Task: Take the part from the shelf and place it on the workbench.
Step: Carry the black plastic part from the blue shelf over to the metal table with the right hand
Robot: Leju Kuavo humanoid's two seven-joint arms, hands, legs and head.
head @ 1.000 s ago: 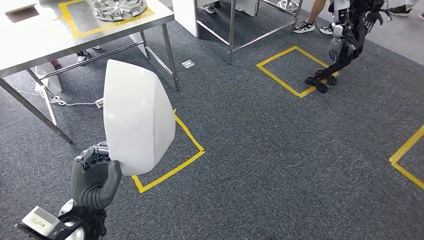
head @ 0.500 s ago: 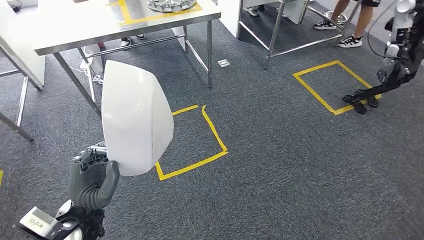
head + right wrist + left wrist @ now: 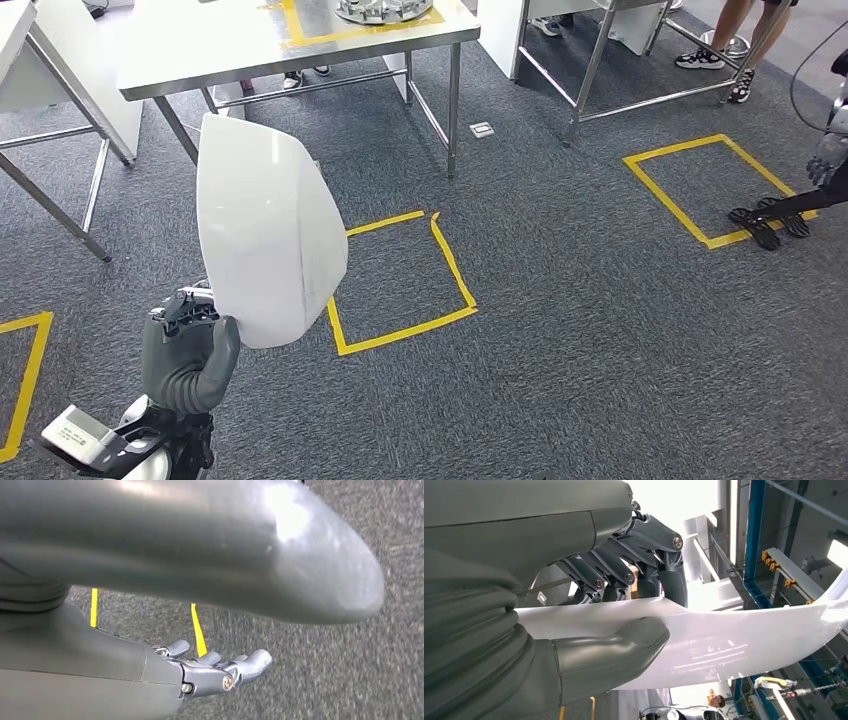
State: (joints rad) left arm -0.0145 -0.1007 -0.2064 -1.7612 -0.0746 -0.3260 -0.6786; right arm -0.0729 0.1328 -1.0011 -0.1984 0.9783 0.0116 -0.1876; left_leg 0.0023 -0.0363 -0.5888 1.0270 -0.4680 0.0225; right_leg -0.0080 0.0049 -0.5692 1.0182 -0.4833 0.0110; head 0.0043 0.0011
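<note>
A large white curved shell part (image 3: 265, 230) stands upright at the lower left of the head view, gripped at its lower edge by my left hand (image 3: 187, 355). In the left wrist view the thumb (image 3: 624, 647) presses one face of the white part (image 3: 734, 635) and the dark fingers (image 3: 639, 565) clamp the other. My right hand (image 3: 210, 672) hangs over the carpet with its fingers spread and nothing in it. The steel workbench (image 3: 200, 50) lies ahead at the top, with a yellow taped frame on it.
A round metal part (image 3: 385, 10) sits on the workbench inside the yellow tape. Yellow taped squares (image 3: 400, 285) mark the grey carpet. A second table frame (image 3: 600, 50) stands at the upper right. Another robot's hand (image 3: 825, 160) and feet, and people's legs (image 3: 730, 30), are at the far right.
The whole scene has shifted right and down as the camera turned; the workbench and taped square now sit more central. My left hand still holds the white part the same way.
</note>
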